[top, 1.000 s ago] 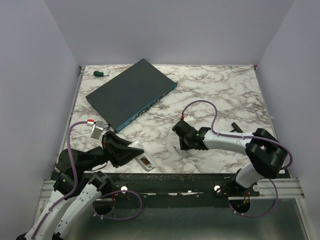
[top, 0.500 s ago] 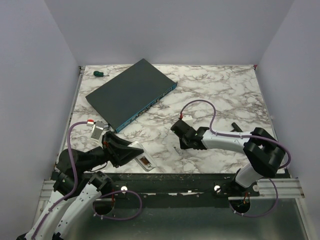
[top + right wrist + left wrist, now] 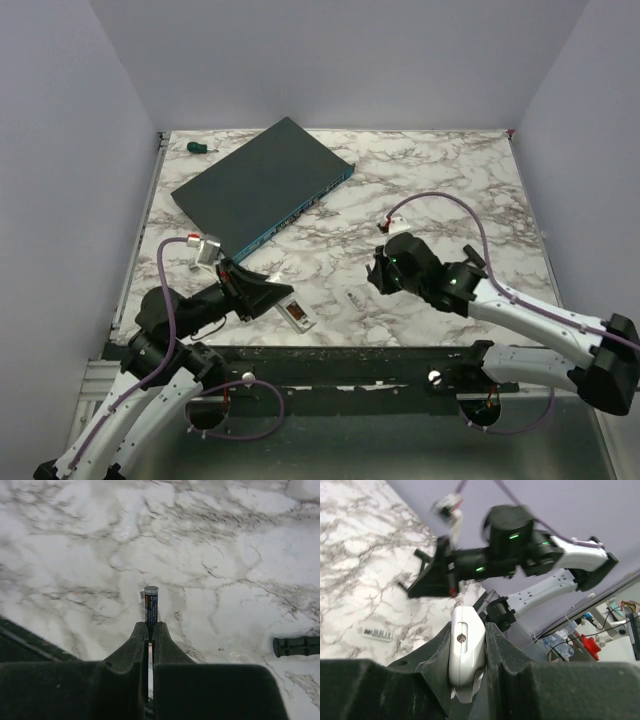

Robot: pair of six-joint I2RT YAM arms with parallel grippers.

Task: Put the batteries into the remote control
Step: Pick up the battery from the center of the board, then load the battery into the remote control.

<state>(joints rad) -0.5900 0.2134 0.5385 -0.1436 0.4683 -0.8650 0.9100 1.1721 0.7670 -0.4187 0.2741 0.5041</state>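
The white remote control (image 3: 466, 650) is clamped edge-on between my left gripper's (image 3: 468, 630) fingers. From above, the remote (image 3: 296, 315) sticks out of the left gripper (image 3: 268, 297) near the table's front edge, its open battery compartment facing up. My right gripper (image 3: 151, 626) is shut on a dark battery (image 3: 151, 602) that stands out past the fingertips, lifted above the marble. In the top view the right gripper (image 3: 378, 273) hangs to the right of the remote, apart from it.
A small white ribbed strip (image 3: 353, 298) lies on the marble between the grippers. A dark flat box with a blue edge (image 3: 262, 188) fills the back left, with a green-handled tool (image 3: 199, 147) behind it. A black T-shaped tool (image 3: 474, 260) lies at the right.
The right gripper has shut on the battery and risen off the table, its arm swinging out to the right. The left gripper with the remote has shifted slightly right and forward.
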